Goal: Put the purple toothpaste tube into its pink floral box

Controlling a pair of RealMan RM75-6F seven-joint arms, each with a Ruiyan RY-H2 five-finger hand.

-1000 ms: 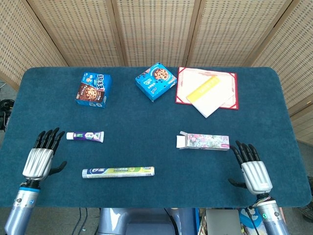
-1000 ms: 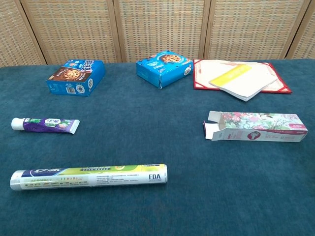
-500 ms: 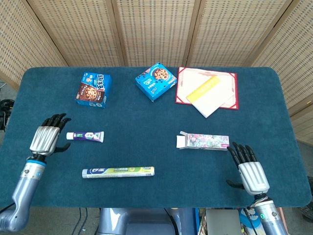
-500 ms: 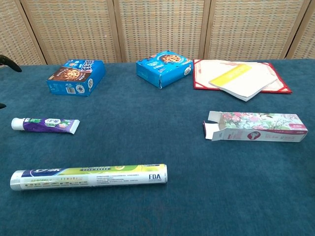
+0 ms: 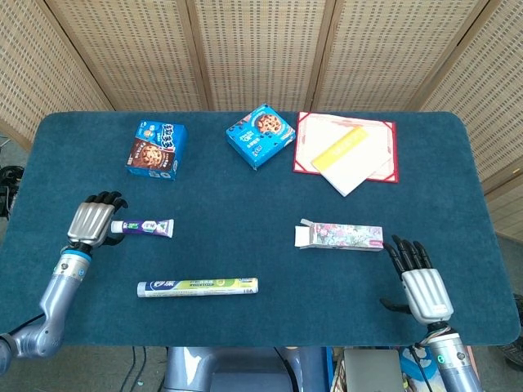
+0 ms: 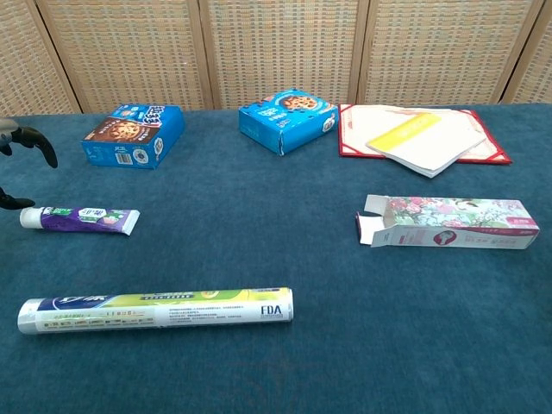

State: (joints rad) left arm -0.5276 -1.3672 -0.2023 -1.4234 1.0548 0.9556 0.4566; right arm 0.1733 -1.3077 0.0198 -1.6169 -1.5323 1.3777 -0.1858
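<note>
Purple toothpaste tube [image 5: 143, 228]: flat on blue table [image 5: 245, 196], left side, cap leftward. Left hand [image 5: 92, 221]: at the cap end, fingers curled above it, grip cannot be told. Pink floral box [image 5: 340, 235]: right side, open flap facing left. Right hand [image 5: 422, 282]: near right, fingers spread, holding nothing

Purple-and-white toothpaste tube [image 5: 142, 227] at left, pink floral box [image 5: 340, 235] at right, both on deep teal cloth [image 5: 245, 196]; two blue cookie boxes [image 5: 155, 149] up top.
</note>
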